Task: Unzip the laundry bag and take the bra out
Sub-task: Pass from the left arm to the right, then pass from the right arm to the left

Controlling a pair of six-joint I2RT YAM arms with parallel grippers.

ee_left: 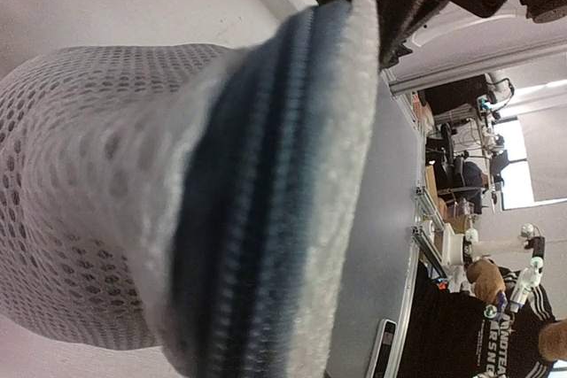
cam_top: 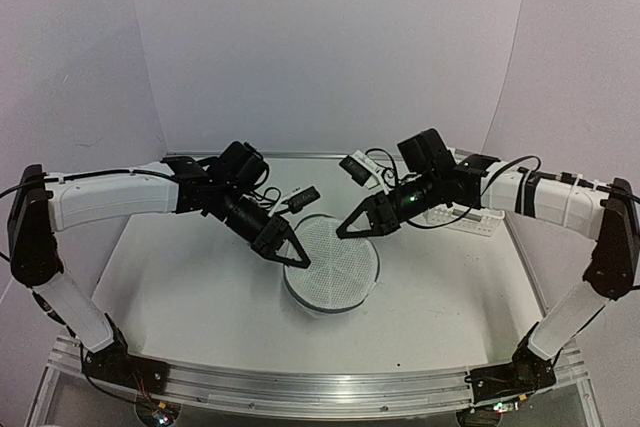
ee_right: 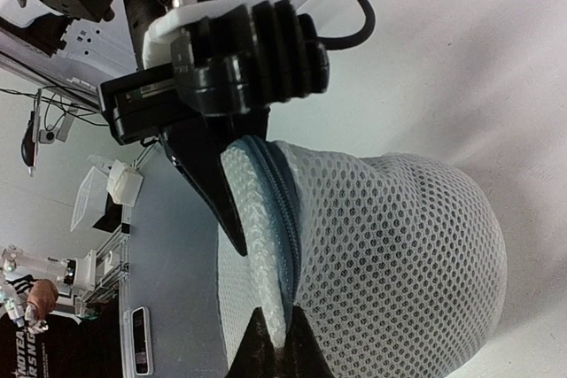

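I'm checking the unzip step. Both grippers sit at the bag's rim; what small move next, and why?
Probably slide the right gripper along the zip while the left gripper steadies the laundry bag: both are pinched shut on its rim, and the zip looks closed.

The laundry bag (cam_top: 332,264) is white honeycomb mesh with a dark blue-grey ribbed zip band (ee_right: 285,196), the fingers (ee_right: 205,167) black, the worktop (cam_top: 200,287) plain pale grey, the arm casings (cam_top: 110,197) white.

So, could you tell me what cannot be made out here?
Bra: unseen in every view; the laundry bag mesh hides its contents.
Zipper pull: left wrist view too blurred; right wrist view, right gripper may cover it.
Basket: top view, mostly behind the right arm.
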